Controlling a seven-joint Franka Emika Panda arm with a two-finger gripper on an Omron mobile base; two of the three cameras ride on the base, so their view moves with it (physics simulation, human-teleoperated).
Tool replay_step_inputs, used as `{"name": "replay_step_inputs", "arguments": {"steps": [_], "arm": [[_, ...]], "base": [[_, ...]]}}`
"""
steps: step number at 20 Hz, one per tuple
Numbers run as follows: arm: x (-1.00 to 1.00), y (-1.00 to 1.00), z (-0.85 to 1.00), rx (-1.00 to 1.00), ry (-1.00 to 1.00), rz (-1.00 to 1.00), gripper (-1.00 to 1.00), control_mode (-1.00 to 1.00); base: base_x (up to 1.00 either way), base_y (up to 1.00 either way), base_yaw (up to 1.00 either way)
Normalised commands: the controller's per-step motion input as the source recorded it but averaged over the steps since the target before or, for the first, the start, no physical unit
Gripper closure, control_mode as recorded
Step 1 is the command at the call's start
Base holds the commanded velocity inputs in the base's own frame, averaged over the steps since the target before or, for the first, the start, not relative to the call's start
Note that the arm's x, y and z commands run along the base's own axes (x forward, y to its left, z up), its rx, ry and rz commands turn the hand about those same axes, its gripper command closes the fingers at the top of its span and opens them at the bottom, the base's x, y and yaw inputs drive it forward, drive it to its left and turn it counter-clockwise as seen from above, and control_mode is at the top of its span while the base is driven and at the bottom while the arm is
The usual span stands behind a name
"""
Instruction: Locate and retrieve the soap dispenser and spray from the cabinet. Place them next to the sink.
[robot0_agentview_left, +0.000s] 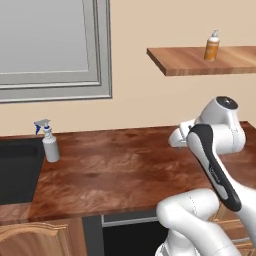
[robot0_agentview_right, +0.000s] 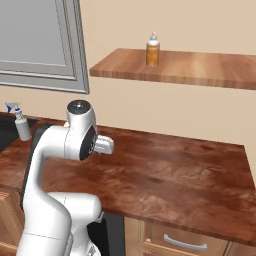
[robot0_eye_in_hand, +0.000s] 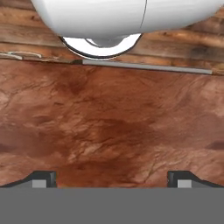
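The small amber soap dispenser with its white pump stands upright on the cabinet, a thin reddish-brown shelf board on the wall. Down on the countertop, the grey spray with a blue trigger stands upright right beside the black sink. My gripper is open and empty, fingertips far apart, pointing down at bare wooden countertop. The arm is folded over the counter's middle, well below the shelf and right of the spray.
A wide wooden countertop runs from the sink to its right end. A grey-framed window hangs above the sink. Light-oak cupboard doors and a drawer sit below the counter front.
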Motion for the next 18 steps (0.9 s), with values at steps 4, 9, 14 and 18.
{"name": "replay_step_inputs", "arguments": {"steps": [4,9,14,18], "arm": [[0.0,-0.16,0.6,-0.09,-0.1,-0.1,-1.0,-1.0],[0.1,-0.21,0.51,-0.19,-0.02,-0.23,-1.0,-1.0],[0.12,-0.03,0.39,-0.16,-0.05,-0.33,-1.0,-1.0],[0.26,-0.05,0.37,-0.08,-0.14,-0.27,-1.0,-1.0]], "base": [[0.0,0.0,0.0],[0.0,0.0,0.0],[0.0,0.0,0.0],[0.0,0.0,0.0]]}}
